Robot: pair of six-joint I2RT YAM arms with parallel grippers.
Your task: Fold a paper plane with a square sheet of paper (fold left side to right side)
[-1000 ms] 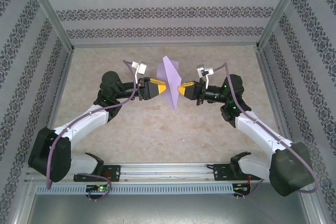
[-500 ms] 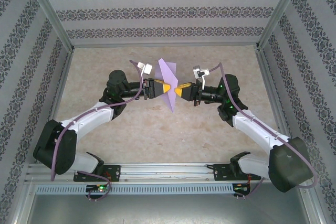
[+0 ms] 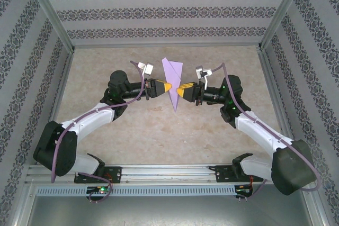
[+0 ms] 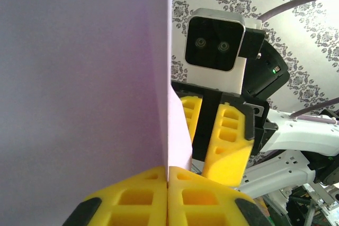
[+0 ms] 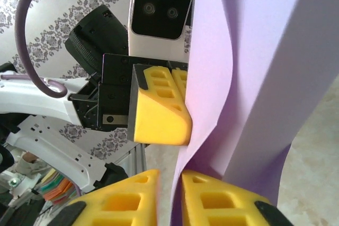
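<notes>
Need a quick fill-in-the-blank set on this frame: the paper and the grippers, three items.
1. The lavender paper is pinched by ___ grippers at once.
2. It hangs in the air ___ the left gripper and the right gripper.
3. The gripper fingers are ___ in colour.
Missing words: two; between; yellow.
</notes>
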